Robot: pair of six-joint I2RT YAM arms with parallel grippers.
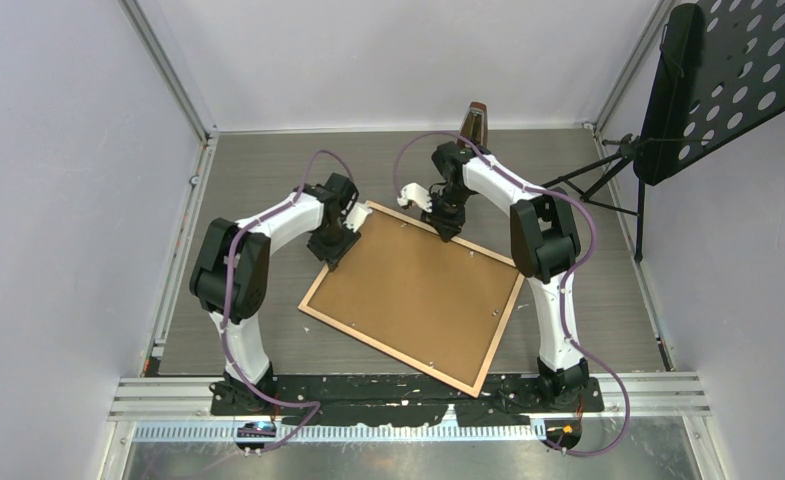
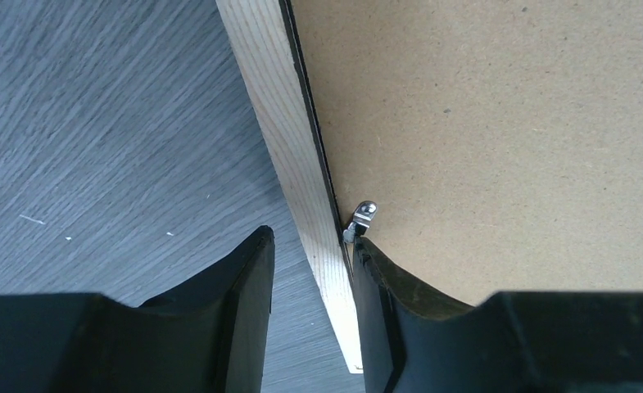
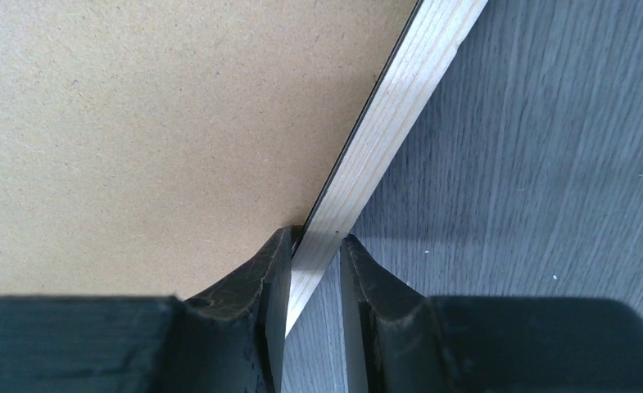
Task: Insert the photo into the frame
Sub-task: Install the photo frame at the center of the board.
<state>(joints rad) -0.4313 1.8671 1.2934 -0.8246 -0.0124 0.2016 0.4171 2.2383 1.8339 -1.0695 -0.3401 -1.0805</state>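
Bases of the left arm [image 1: 240,395] and right arm [image 1: 568,385] stand along the lower edge of the top view.

Centre: frame [image 1: 389,350], lying flat and face-down on the grey wood-grain table [image 1: 268,170], set at an angle, light wood rear border upward. A brown hardboard backing sheet [image 1: 413,295] fills its opening. A small metal clip [image 2: 364,215] sits at the inner edge of the left border.

Left gripper [image 1: 330,252], left of centre in the top view: jaws apart, straddling the frame's border. One finger rests over the backing sheet beside the clip. The other stands clear of the wood, with table showing between.

Right gripper [image 1: 446,234], at the frame's upper edge: jaws clamped on the wood border.

Far right: black perforated music stand [image 1: 728,80] on a tripod.
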